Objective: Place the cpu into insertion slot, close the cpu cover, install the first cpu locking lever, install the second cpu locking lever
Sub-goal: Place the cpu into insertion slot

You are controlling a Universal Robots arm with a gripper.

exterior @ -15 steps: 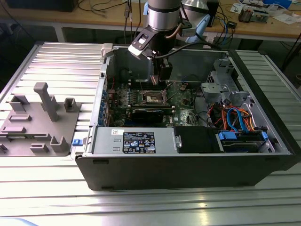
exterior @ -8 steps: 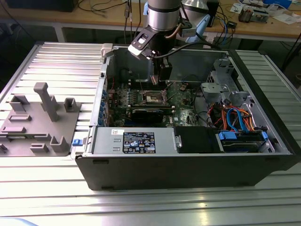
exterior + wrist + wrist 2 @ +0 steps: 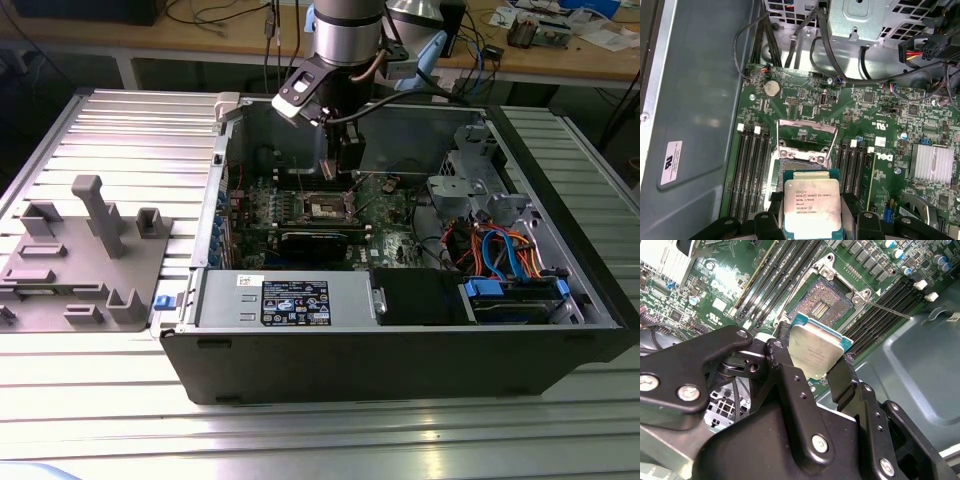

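Note:
My gripper [image 3: 811,212] is shut on the cpu [image 3: 811,202], a small square chip with a silver-grey top, held by two opposite edges between black fingers [image 3: 781,352]. In both wrist views the cpu [image 3: 816,351] hangs a little above and just off the insertion slot [image 3: 822,302], whose dark contact field lies bare. The cpu cover [image 3: 805,134] is swung up, open behind the insertion slot [image 3: 799,162]. A thin locking lever [image 3: 890,310] sticks out beside the slot. In the exterior view the gripper [image 3: 340,172] reaches down into the open computer case over the insertion slot [image 3: 325,207].
Long memory slots [image 3: 751,170] flank the socket on both sides. A black graphics card [image 3: 315,240], a power supply [image 3: 290,298] and a drive cage with blue and orange cables [image 3: 510,255] fill the case. A grey fixture [image 3: 80,255] sits on the table at the exterior view's left.

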